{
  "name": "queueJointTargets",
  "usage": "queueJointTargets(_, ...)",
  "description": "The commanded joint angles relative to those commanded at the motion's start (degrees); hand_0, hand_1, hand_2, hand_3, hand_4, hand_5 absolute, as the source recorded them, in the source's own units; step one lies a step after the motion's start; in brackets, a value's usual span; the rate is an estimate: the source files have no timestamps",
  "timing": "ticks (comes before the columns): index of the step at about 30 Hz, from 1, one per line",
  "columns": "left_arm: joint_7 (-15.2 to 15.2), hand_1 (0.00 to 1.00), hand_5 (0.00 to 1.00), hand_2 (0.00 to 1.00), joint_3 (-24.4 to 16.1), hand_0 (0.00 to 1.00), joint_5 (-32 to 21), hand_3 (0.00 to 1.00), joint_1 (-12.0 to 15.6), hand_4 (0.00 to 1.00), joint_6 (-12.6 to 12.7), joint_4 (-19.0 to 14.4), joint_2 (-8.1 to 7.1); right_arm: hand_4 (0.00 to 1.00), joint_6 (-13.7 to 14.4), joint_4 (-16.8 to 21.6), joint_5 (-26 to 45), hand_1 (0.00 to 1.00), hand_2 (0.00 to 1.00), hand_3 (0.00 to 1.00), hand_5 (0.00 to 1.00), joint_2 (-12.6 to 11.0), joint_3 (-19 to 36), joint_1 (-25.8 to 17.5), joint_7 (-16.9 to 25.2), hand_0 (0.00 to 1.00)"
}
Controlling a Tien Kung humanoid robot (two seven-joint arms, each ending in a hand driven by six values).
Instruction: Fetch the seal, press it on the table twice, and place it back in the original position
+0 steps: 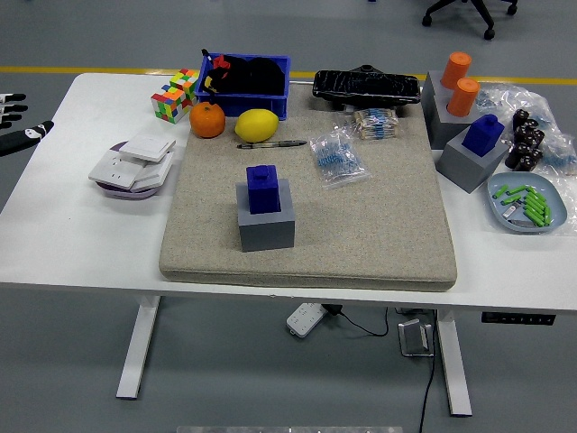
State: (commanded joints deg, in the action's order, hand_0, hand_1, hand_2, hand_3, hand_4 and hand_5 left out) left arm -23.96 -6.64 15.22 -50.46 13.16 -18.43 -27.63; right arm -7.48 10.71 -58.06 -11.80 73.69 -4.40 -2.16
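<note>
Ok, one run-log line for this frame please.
left hand: at left picture edge, off table, holding nothing | right hand: not in view | blue seal: in grey holder on mat, untouched

Only a small bit of the robot shows. The left hand [16, 122] peeks in at the far left edge of the view, up high, beside the left end of the worktop and not over it. A few fingertips [9, 97] point to the right, spread a little apart. Below them one dark finger with a white spot sticks out flat, also to the right. The hand holds nothing. Its wrist and arm are cut off by the edge.
</note>
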Motion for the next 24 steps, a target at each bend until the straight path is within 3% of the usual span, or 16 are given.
queueJointTargets(24, 0.0, 0.750, 0.228, 0.728, -0.2, 0.763, 0.7, 0.779, -0.3, 0.817, 0.4, 0.1, 0.62, 0.735, 0.1, 0.2, -0.6, 0.689, 0.663, 0.623, 0.522, 0.3, 1.5, -0.2, 0.0, 0.744)
